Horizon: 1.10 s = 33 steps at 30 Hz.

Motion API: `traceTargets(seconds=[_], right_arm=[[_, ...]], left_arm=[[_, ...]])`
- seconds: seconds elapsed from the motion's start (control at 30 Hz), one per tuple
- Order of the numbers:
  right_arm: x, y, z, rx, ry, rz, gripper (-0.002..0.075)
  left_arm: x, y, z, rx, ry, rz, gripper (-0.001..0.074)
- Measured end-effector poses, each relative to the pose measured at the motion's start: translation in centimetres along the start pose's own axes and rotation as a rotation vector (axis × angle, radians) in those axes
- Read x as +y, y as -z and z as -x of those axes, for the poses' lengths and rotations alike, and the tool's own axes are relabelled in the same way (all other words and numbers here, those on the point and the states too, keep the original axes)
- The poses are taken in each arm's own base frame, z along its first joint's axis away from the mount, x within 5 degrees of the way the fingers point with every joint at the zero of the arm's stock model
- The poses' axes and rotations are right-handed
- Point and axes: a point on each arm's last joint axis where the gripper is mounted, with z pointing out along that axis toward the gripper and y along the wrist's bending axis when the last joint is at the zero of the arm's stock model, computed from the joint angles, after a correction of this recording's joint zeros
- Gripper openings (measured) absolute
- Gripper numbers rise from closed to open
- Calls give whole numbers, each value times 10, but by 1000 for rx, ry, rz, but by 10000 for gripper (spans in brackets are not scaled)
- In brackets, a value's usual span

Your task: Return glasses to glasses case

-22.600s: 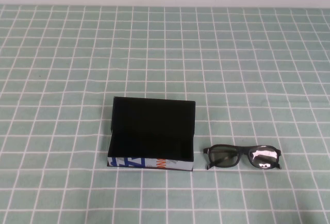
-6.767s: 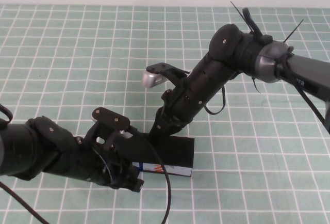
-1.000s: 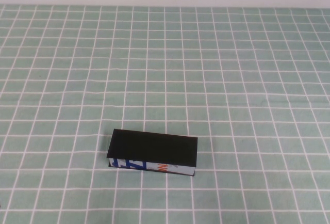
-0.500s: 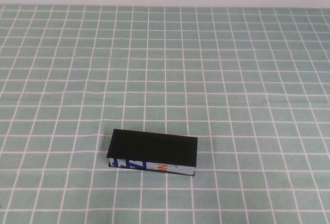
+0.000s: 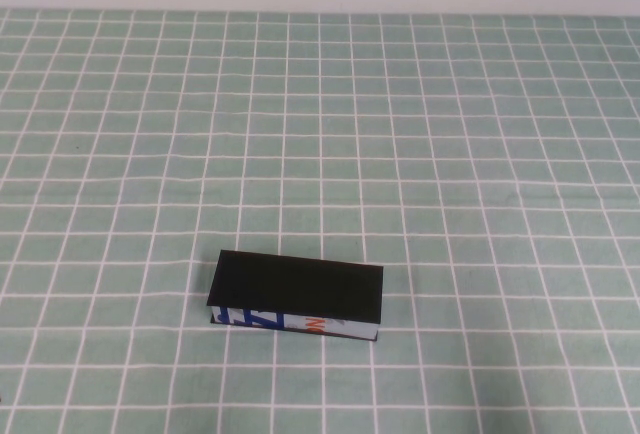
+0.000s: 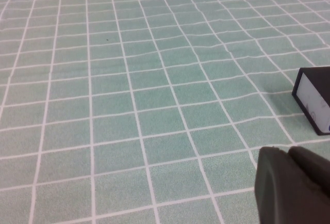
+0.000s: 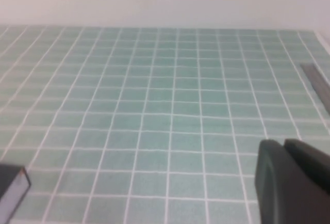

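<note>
The glasses case lies shut on the checked cloth, near the front middle of the table, its black lid down and its white front edge with blue and orange print facing me. A corner of it shows in the left wrist view and in the right wrist view. The glasses are hidden. My left gripper is shut and empty, low over the cloth to the left of the case. My right gripper is shut and empty, to the right of the case. Neither arm shows in the high view.
The green checked cloth covers the whole table up to the white wall at the back. A grey strip lies at the table's right edge in the right wrist view.
My right gripper has risen in the last second. Earlier the case stood open with the glasses beside it on the right; both arms then worked at the case, and now it is shut and the arms are withdrawn.
</note>
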Motion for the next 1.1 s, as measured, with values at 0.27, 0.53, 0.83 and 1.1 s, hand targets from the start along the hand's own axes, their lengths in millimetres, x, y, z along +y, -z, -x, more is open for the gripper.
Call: traceTargets(seconds=[0.27, 0.53, 0.83, 1.1], right_arm=[[-4, -9, -31, 27, -116, -76, -11], [-9, -25, -93, 81, -110, -105, -11], [-11, -26, -95, 88, -99, -120, -11], [-11, -25, -96, 92, -133, -125, -11]], left_arm=[[0, 0, 0, 0, 0, 0, -2], [0, 0, 0, 0, 0, 0, -2], [0, 0, 0, 0, 0, 0, -2], [0, 0, 0, 0, 0, 0, -2]])
